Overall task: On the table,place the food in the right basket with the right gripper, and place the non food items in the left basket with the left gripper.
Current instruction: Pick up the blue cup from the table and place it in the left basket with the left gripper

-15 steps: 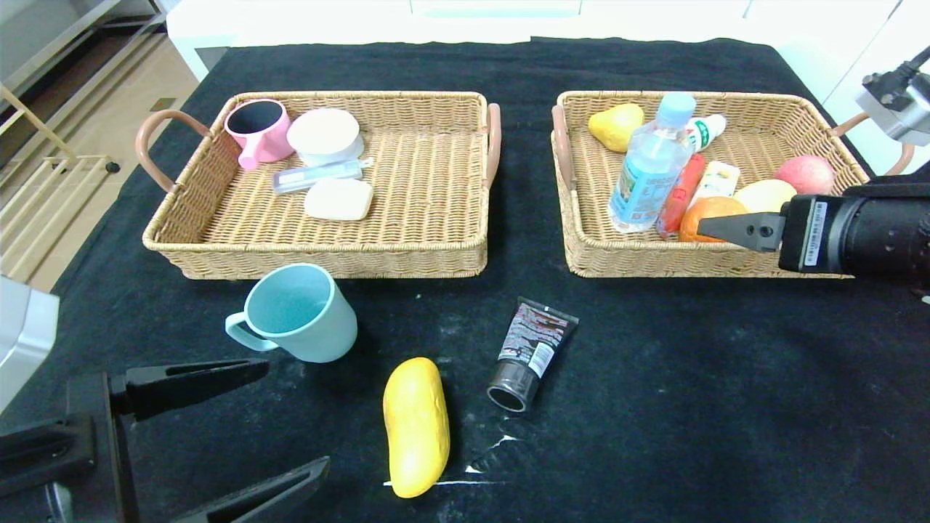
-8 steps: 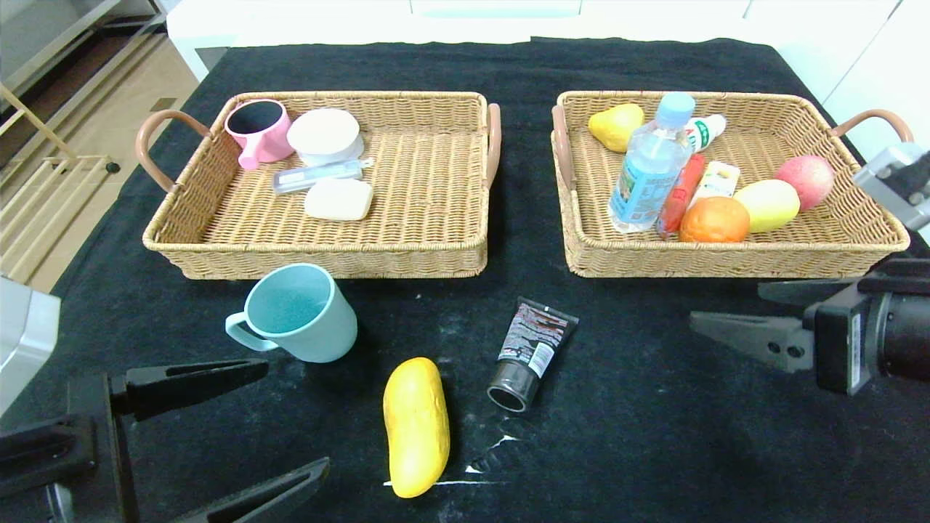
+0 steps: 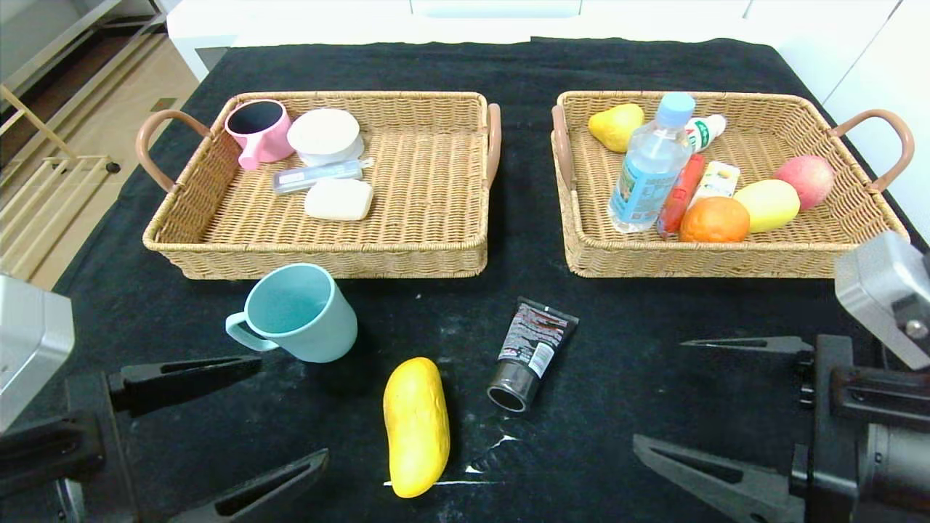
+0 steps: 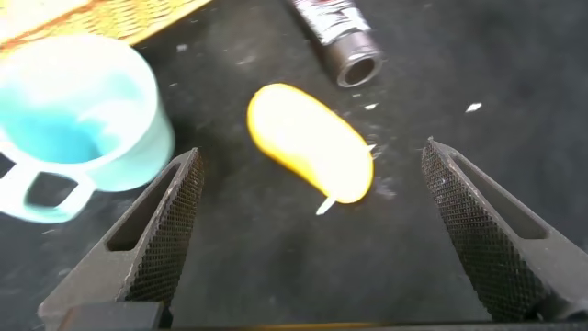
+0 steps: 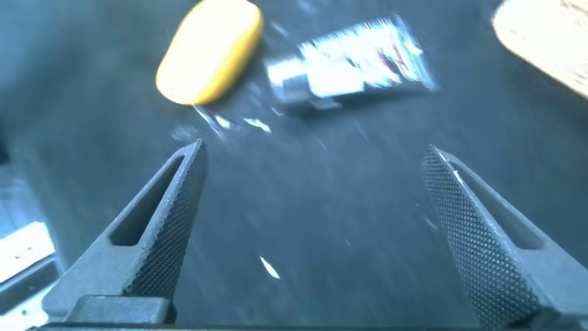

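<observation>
- The right gripper (image 3: pixel 716 403) hovers low over the table (image 3: pixel 654 378) at the near right, jaws spread wide and holding nothing.
- The mango (image 3: pixel 415 426) lies near the front edge of the table, with the black tube (image 3: pixel 530 354) just beside it; a careless reach may knock the tube.
- The left gripper (image 3: pixel 254 421), wide and empty, sits near the teal mug (image 3: pixel 298 312); both arms reaching inward may collide.
</observation>
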You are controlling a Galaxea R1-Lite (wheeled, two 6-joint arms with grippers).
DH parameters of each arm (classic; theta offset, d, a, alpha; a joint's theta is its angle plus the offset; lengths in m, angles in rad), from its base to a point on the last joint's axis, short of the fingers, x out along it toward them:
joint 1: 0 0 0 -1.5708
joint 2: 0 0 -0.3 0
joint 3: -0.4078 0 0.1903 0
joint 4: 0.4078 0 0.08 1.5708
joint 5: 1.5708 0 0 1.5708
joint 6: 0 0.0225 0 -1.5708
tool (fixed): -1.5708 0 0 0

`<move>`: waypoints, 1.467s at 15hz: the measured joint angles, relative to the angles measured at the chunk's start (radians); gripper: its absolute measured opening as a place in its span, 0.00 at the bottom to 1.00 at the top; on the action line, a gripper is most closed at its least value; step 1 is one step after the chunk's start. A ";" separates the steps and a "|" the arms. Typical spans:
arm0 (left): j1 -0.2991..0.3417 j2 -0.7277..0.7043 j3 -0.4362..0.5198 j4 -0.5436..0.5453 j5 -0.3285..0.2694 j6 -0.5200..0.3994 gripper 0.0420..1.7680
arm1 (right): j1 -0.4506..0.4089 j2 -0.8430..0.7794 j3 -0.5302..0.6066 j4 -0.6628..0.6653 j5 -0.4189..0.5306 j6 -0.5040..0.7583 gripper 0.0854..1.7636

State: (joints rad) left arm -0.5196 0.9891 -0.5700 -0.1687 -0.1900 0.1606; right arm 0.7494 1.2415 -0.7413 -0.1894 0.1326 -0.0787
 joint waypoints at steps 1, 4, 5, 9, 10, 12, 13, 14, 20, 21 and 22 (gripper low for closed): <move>-0.001 0.002 0.000 0.000 0.017 0.005 0.97 | 0.000 0.001 0.040 -0.061 0.031 0.000 0.96; -0.002 0.007 -0.003 0.006 0.061 0.009 0.97 | -0.057 0.001 0.149 -0.195 0.096 -0.029 0.96; -0.002 0.010 -0.012 0.015 0.076 0.011 0.97 | -0.074 0.001 0.179 -0.220 0.108 -0.043 0.96; -0.012 0.021 -0.077 0.121 0.179 0.040 0.97 | -0.105 -0.001 0.272 -0.364 0.131 -0.051 0.96; -0.019 0.022 -0.097 0.147 0.203 0.039 0.97 | -0.114 -0.001 0.282 -0.371 0.133 -0.050 0.96; -0.040 0.024 -0.151 0.210 0.270 0.039 0.97 | -0.123 -0.006 0.295 -0.374 0.132 -0.050 0.96; -0.046 0.029 -0.184 0.257 0.308 0.039 0.97 | -0.125 -0.010 0.296 -0.375 0.133 -0.050 0.96; -0.050 0.035 -0.223 0.309 0.337 0.038 0.97 | -0.126 -0.014 0.297 -0.374 0.131 -0.050 0.96; 0.021 0.130 -0.444 0.533 0.464 0.012 0.97 | -0.129 -0.045 0.296 -0.374 0.129 -0.050 0.96; 0.036 0.150 -0.476 0.565 0.465 0.010 0.97 | -0.129 -0.049 0.295 -0.374 0.128 -0.051 0.96; 0.052 0.174 -0.518 0.600 0.465 0.008 0.97 | -0.129 -0.053 0.294 -0.374 0.128 -0.051 0.97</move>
State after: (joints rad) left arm -0.4674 1.1628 -1.0881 0.4311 0.2751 0.1683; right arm 0.6200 1.1887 -0.4468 -0.5638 0.2606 -0.1302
